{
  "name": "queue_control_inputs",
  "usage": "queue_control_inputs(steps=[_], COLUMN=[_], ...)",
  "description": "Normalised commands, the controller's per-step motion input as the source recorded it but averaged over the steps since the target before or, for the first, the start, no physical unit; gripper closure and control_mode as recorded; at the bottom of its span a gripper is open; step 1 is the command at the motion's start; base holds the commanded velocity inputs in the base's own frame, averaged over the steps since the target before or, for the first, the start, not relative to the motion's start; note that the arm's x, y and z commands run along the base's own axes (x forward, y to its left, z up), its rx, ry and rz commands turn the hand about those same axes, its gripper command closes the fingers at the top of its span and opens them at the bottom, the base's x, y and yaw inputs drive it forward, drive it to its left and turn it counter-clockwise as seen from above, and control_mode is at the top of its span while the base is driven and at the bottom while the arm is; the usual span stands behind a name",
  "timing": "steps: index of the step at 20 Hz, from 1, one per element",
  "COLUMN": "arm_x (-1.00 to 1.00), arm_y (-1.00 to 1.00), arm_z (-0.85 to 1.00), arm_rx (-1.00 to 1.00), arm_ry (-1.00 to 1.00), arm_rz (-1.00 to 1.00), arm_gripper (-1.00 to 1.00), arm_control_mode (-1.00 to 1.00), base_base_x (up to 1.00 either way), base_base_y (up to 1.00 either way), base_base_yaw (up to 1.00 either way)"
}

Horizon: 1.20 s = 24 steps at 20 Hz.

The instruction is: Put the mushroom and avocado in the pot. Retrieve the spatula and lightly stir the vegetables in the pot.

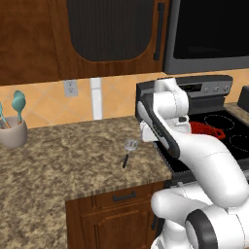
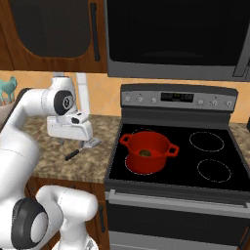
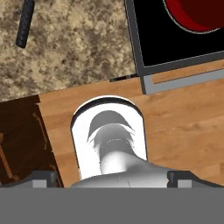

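Note:
The red pot (image 2: 149,151) stands on the stove's front left burner, and its rim shows in the hand view (image 3: 197,15) and behind my arm (image 1: 206,129). A small dark olive-brown lump (image 2: 145,153) lies inside it; I cannot tell whether it is the mushroom, the avocado or both. The spatula (image 1: 129,148) lies flat on the granite counter just left of the stove, silver head away from me, black handle (image 3: 25,24) toward the counter's front edge. My gripper (image 2: 68,139) hovers over the counter beside the spatula (image 2: 83,149), pointing down. Its fingertips (image 3: 41,177) stand wide apart, open and holding nothing.
A beige cup (image 1: 13,131) with teal utensils stands at the counter's far left by the wall. The black stove top (image 2: 215,146) has bare burners right of the pot, with a microwave (image 2: 180,39) above. Wooden cabinets (image 1: 121,197) sit under the counter.

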Motion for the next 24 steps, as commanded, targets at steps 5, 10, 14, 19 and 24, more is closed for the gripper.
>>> queue_control_inputs(steps=[5,10,14,19,24], arm_x=[0.00,0.11,0.36,0.78,0.19], arm_y=[0.03,0.47,0.97,0.22,0.06], arm_z=[-0.01,-0.29,-0.68,-0.69,-0.13], arm_rx=[0.00,0.00,0.00,0.00,-0.03], arm_ry=[0.07,-0.04,-0.03,0.00,0.06], arm_rz=[0.01,-0.05,-0.16,-0.19,-0.02], arm_gripper=[-1.00,-1.00,-1.00,-1.00,-1.00], arm_control_mode=[-1.00,-1.00,-1.00,-1.00,-1.00], base_base_x=[0.00,0.00,0.00,0.00,0.00], base_base_y=[0.00,0.00,0.00,0.00,0.00], base_base_yaw=[0.00,0.00,0.00,0.00,0.00])
